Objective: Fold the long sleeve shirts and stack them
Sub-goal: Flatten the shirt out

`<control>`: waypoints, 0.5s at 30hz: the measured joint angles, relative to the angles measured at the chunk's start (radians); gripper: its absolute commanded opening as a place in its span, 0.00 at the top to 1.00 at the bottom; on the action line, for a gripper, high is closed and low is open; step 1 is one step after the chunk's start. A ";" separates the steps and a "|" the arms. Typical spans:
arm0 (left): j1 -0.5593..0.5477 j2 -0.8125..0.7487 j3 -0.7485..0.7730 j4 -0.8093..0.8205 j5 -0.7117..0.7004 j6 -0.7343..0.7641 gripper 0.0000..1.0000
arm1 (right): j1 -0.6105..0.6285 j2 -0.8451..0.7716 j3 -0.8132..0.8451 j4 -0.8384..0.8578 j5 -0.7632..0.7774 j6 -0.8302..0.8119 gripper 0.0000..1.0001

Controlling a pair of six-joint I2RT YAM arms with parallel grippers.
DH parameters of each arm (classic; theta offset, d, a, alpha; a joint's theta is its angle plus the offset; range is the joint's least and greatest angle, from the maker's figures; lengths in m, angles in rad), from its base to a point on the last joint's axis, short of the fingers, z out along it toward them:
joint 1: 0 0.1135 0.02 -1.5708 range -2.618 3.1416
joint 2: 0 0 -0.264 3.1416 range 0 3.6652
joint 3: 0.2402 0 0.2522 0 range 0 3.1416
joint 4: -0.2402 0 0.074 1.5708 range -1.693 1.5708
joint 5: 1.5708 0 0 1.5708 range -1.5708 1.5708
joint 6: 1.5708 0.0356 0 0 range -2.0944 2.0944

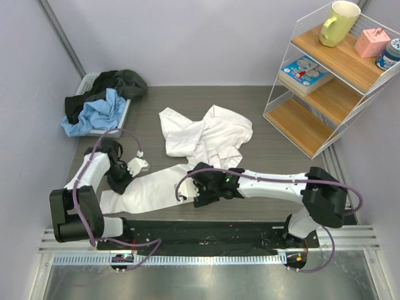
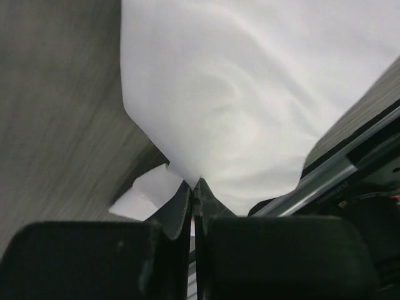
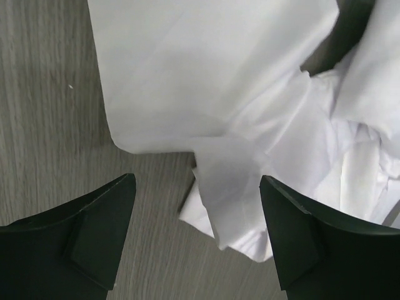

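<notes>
The white shirt (image 1: 209, 134) lies on the table (image 1: 150, 100); its body is crumpled at the middle, and one long part stretches flat toward the near left edge. The left gripper (image 2: 193, 186) sits at that near-left end; its fingers are pressed together on a pinch of the cloth's edge, and the fabric fans out from the tips. The right gripper (image 3: 197, 187) hovers low at the near side of the crumpled body; its jaws are spread wide and hold nothing, and a folded flap of cloth lies beneath the gap between them. At the far left a bin (image 1: 87, 80) holds dark and blue clothes (image 1: 94, 115); a wire shelf (image 1: 325, 81) stands at the far right.
</notes>
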 measured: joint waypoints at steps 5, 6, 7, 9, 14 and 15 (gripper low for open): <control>0.000 0.013 0.230 -0.093 0.170 -0.084 1.00 | -0.042 -0.041 0.087 -0.058 -0.037 0.058 0.00; 0.000 0.022 0.266 -0.099 0.201 -0.108 1.00 | -0.044 -0.032 0.116 -0.056 -0.051 0.075 0.00; 0.000 0.032 0.293 -0.108 0.225 -0.129 1.00 | -0.042 -0.023 0.138 -0.053 -0.066 0.090 0.00; 0.000 0.065 0.346 -0.130 0.283 -0.179 1.00 | -0.032 0.014 0.194 -0.040 -0.092 0.143 0.00; 0.000 0.134 0.402 -0.158 0.388 -0.304 1.00 | -0.016 0.119 0.253 0.087 -0.124 0.319 0.00; 0.000 0.135 0.405 -0.159 0.399 -0.322 1.00 | -0.015 0.135 0.248 0.115 -0.128 0.355 0.00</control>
